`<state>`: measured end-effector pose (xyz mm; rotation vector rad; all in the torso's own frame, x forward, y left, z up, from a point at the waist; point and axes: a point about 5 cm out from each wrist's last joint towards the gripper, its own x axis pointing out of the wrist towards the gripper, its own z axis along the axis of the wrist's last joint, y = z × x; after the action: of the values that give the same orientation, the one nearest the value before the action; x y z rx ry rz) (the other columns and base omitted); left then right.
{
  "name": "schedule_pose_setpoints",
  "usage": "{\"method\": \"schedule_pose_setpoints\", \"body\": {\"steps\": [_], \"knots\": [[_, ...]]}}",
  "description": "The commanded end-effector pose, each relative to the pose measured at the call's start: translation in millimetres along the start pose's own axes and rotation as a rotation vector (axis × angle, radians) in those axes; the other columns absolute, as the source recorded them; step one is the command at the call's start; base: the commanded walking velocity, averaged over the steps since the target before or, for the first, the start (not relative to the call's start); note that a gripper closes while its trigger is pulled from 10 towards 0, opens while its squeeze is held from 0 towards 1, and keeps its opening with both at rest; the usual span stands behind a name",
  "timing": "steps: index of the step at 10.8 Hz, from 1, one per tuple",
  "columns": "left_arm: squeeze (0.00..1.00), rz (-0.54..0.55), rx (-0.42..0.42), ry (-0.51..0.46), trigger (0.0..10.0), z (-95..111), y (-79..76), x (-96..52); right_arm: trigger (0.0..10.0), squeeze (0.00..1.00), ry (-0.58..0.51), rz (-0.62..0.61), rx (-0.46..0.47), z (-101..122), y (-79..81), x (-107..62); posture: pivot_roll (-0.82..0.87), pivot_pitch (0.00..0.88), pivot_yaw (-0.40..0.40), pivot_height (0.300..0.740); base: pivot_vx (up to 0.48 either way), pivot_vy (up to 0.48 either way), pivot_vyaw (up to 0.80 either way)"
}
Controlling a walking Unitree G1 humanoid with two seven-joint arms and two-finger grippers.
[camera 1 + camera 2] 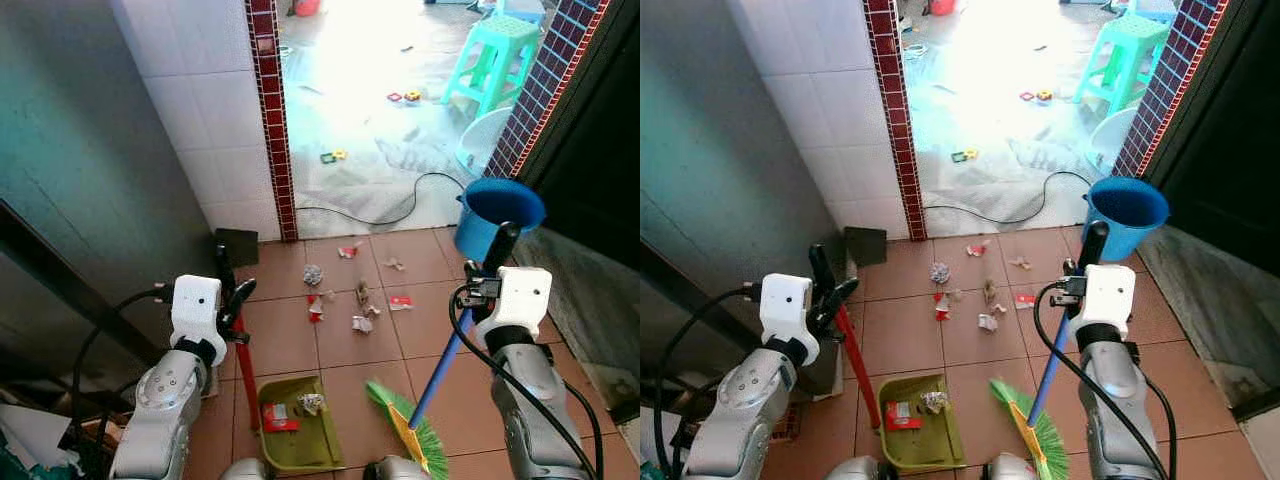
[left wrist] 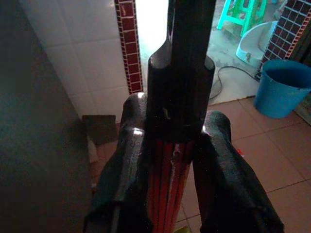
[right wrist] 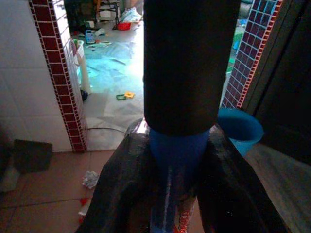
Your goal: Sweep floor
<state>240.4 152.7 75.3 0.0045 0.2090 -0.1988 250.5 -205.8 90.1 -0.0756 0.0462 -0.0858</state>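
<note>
On the tile floor [image 1: 290, 345], right end effector [image 1: 497, 262] clamps broom [image 1: 425, 395], left end effector [image 1: 232, 290] clamps dustpan [image 1: 295, 422]: reach past scraps [image 1: 355, 300], drag short strokes panward.

terracotta tile floor [image 1: 420, 345] | white tiled wall [image 1: 200, 110] | green stool [image 1: 495, 60] | bright doorway light
</note>
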Motion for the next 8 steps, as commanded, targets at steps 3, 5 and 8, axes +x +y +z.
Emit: {"method": "schedule_pose_setpoints", "body": {"steps": [3,5,8], "knots": [[0.00,-0.009,-0.012,-0.025,10.0,4.5,-1.2,2.0,10.0,0.00,-0.004,0.000,-0.044,1.1,-2.3,0.9,-0.07,0.019,0.042,0.740,0.000,0.000,0.00],[0.00,0.013,-0.029,-0.041,10.0,4.8,-5.0,4.3,10.0,0.00,-0.015,0.052,-0.062,7.6,0.9,11.2,-0.06,0.006,-0.006,0.740,0.000,0.000,0.00],[0.00,0.024,-0.041,-0.037,10.0,2.8,-6.3,1.7,10.0,0.00,-0.028,0.052,-0.052,11.5,2.2,20.0,-0.05,0.002,-0.002,0.740,0.000,0.000,0.00]]}}
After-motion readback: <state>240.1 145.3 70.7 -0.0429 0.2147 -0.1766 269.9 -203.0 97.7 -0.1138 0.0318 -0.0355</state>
